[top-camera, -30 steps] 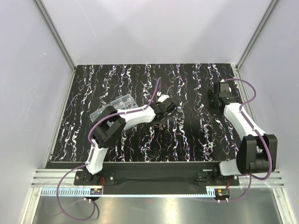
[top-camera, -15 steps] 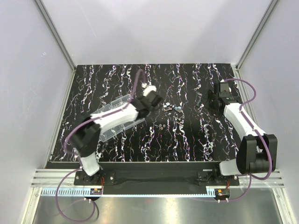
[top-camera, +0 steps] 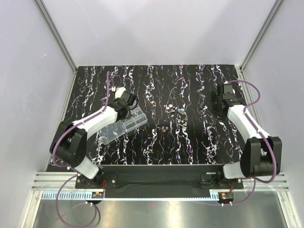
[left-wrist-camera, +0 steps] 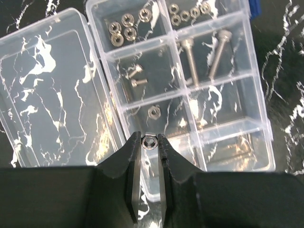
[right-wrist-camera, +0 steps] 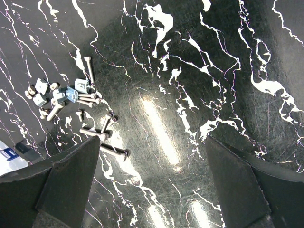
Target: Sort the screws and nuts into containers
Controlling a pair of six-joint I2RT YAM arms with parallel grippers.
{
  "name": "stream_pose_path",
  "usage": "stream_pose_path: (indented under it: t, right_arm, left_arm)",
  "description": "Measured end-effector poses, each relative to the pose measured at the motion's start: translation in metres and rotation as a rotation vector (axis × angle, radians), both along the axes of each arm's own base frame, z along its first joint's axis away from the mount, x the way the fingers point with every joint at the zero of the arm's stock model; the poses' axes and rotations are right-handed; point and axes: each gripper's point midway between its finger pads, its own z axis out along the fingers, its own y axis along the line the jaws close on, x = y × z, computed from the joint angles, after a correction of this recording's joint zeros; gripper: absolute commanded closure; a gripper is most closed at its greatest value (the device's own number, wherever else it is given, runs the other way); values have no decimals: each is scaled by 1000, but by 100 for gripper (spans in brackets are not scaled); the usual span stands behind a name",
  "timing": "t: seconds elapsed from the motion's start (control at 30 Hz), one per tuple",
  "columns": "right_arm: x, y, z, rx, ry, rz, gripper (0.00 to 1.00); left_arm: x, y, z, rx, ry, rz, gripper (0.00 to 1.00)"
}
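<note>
The left wrist view shows my left gripper [left-wrist-camera: 149, 137] shut on a small silvery nut [left-wrist-camera: 149, 142], held over the near compartments of the clear organiser box [left-wrist-camera: 232, 102]. The box's containers hold several nuts [left-wrist-camera: 127, 27], long screws [left-wrist-camera: 204, 54], short screws [left-wrist-camera: 135, 76] and a single nut [left-wrist-camera: 153, 111]. From above, the left gripper [top-camera: 127, 101] hovers at the box's [top-camera: 135, 121] far end. My right gripper [right-wrist-camera: 152, 166] is open above bare tabletop, with loose screws [right-wrist-camera: 102, 135] and nuts [right-wrist-camera: 42, 90] to its left.
The box's flat lid [left-wrist-camera: 47, 95] lies open to the left. Loose hardware [top-camera: 173, 110] is scattered mid-table, with a few more pieces [top-camera: 164, 128] nearer the arms. The right gripper [top-camera: 221, 102] sits at the right of that pile. Grey walls enclose the table.
My left arm has swung left from the loose pile at mid-table to above the organiser box, staying shut. The right arm has not moved.
</note>
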Motion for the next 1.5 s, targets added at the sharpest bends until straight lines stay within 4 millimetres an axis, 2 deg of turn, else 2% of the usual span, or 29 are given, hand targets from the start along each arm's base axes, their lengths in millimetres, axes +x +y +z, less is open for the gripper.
stream_pose_path:
  t: [0.17,0.27,0.3,0.37,0.4,0.6,0.73,0.8,0.87,0.97,1.03,1.13,1.23,1.37,1.5]
  right_arm:
    - [0,0,0,-1,1,0,0]
    - [-1,0,-1,-1,5,-1,0]
    - [-1,0,-1,-2,4,-1,0]
    - [-1,0,-1,-2,4,-1,0]
    - [-1,0,-1,-2,5,-1,0]
    - [-1,0,-1,1,5,1,0]
    - [-1,1,0,4,4,3,0]
    - [-1,1,-1,5,5,4,0]
    - [-1,1,-1,6,4,3,0]
    - [-5,1,-2,7,4,2,0]
    - [-9,1,-2,7,2,2,0]
    - [-13,0,2,6,-9,1,0]
    - [-15,0,6,7,-26,0,0]
    - [-16,0,6,8,-27,2,0]
    - [-19,0,2,9,-15,3,0]
  left_arm:
    - [7,3,-10,9,6,16,80]
    - [7,4,-20,20,26,19,76]
    - [7,5,-23,25,33,19,72]
    - [7,5,-25,32,41,16,58]
    - [7,5,-26,31,41,16,55]
    - [7,4,-20,22,30,11,50]
    - [5,-4,3,-9,-13,-17,43]
    - [7,-20,22,-27,-53,-60,39]
    - [9,-48,42,-52,-94,-131,38]
    - [8,-108,67,-111,-151,-281,38]
    - [0,-143,68,-146,-149,-374,38]
    - [-9,-177,48,-154,-98,-459,38]
    - [-19,-195,9,-120,-8,-504,39]
    - [-32,-205,-33,-70,113,-527,39]
    - [-34,-206,-47,-62,154,-508,40]
